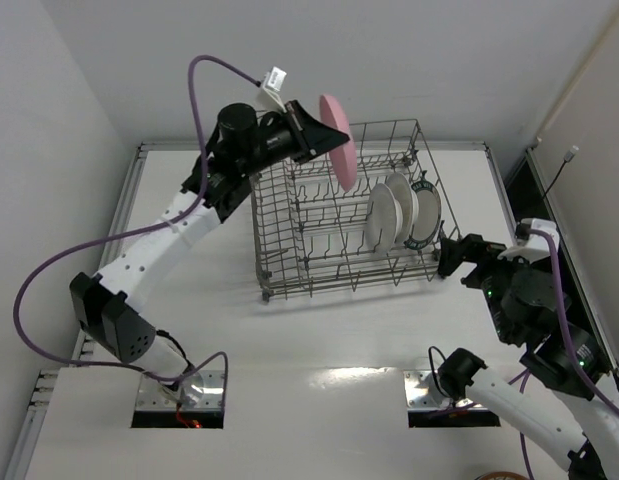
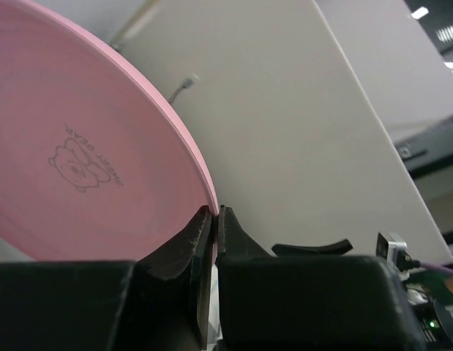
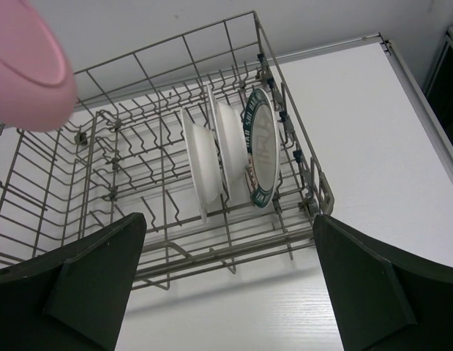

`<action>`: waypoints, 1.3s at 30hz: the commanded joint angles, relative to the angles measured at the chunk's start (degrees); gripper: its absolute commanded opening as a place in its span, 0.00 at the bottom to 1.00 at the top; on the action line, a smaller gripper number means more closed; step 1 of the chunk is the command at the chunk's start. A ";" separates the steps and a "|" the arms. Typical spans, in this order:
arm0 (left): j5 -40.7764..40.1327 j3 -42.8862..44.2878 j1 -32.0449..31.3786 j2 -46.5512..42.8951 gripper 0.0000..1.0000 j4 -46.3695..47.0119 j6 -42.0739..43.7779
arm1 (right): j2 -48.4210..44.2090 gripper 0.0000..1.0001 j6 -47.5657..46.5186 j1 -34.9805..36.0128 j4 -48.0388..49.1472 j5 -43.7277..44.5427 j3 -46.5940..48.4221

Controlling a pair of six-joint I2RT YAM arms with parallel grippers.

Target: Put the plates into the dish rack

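Pink plate (image 1: 335, 138): where have you got it?

– Up in the air above the far left part of the dish rack (image 1: 260, 235), turned on edge. My left gripper (image 2: 215, 212) is pinched tight on its rim.

– Will that hold?

– I judge it matte plastic: light, slightly flexible, and unlikely to chip on wire. A rim pinch lets it swing, so I'd lower it slowly, edge first between tines.

– What's in the way?

– Two white plates (image 3: 203, 161) and the teal-rimmed plate (image 3: 261, 150) stand upright in the right-hand rows; the tines to their left show no plate. The rack's tall wire sides need clearing. My right gripper (image 3: 227, 219) hangs spread wide, holding nothing, just off the rack's near right corner.
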 commanded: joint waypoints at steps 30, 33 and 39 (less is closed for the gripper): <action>4.56 -14.83 -7.10 19.03 0.00 27.80 -13.71 | -1.02 0.99 0.76 0.40 -4.59 4.08 4.84; 5.18 -14.31 -7.10 20.09 0.00 27.27 -13.71 | -1.02 0.99 0.76 0.40 -4.59 4.08 4.84; 7.37 -7.72 -7.10 21.50 0.24 19.90 -11.52 | 0.38 1.00 0.76 0.40 -5.20 3.55 6.42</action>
